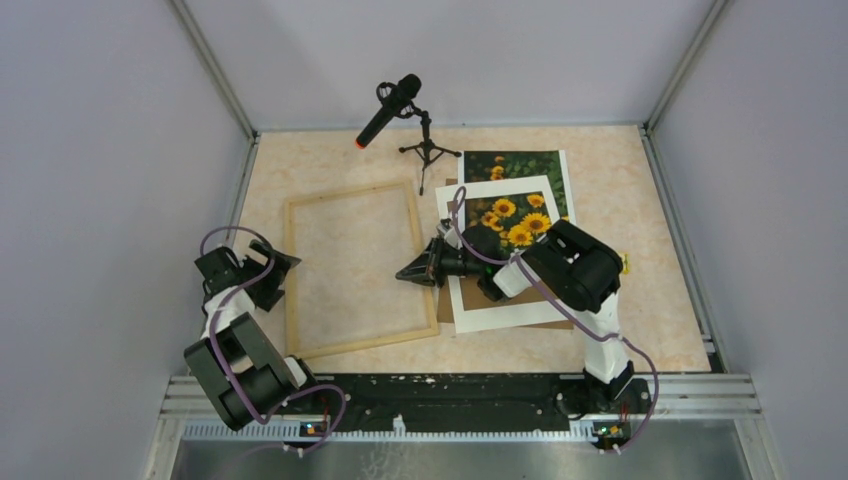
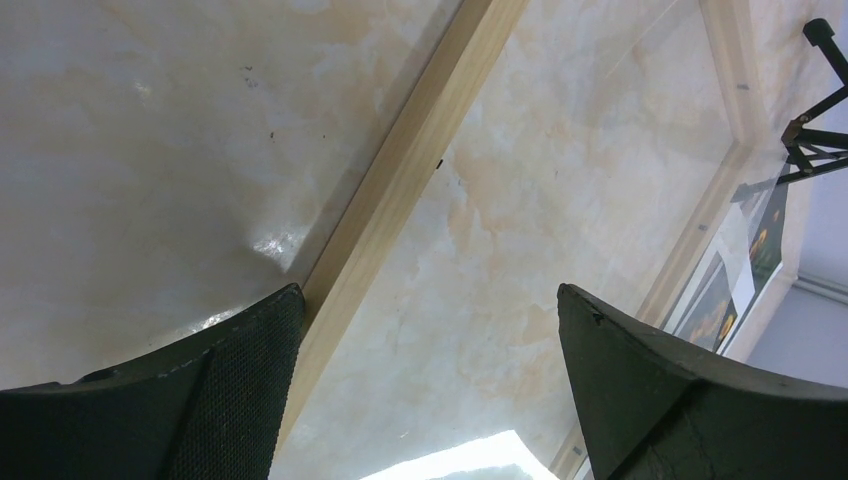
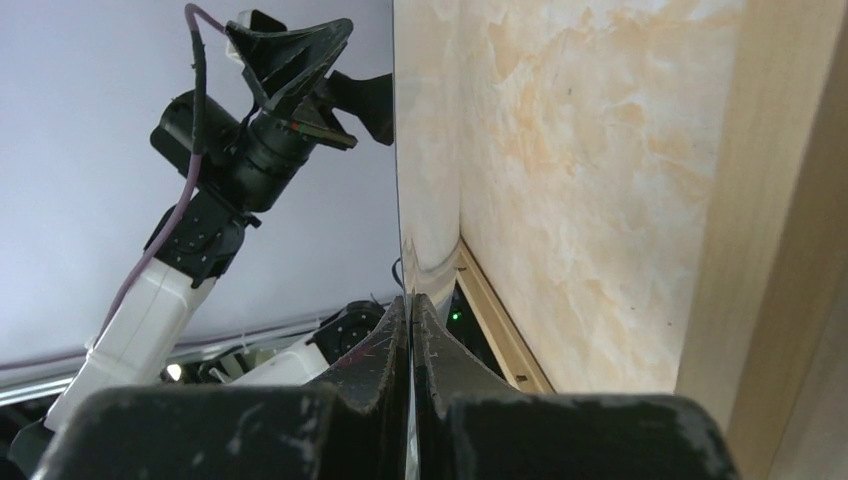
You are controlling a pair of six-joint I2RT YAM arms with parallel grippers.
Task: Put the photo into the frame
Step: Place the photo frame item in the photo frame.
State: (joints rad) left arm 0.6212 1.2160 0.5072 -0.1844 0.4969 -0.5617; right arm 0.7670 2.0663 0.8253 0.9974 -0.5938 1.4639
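Note:
The light wood frame (image 1: 345, 192) lies flat left of centre; its strips also show in the left wrist view (image 2: 410, 170) and the right wrist view (image 3: 770, 230). The sunflower photo (image 1: 520, 163) lies at the back right, partly under a white window mat (image 1: 480, 300). My right gripper (image 1: 403, 272) is at the frame's right strip, shut (image 3: 410, 300) on the edge of a thin clear pane (image 3: 400, 150) seen edge-on. My left gripper (image 1: 275, 268) is open and empty (image 2: 430, 300) over the frame's left strip.
A brown backing board (image 1: 560, 323) lies under the mat. A black microphone (image 1: 390, 108) on a small tripod (image 1: 428, 150) stands at the back, just beyond the frame; the tripod also shows in the left wrist view (image 2: 815, 110). Walls close in the table on three sides.

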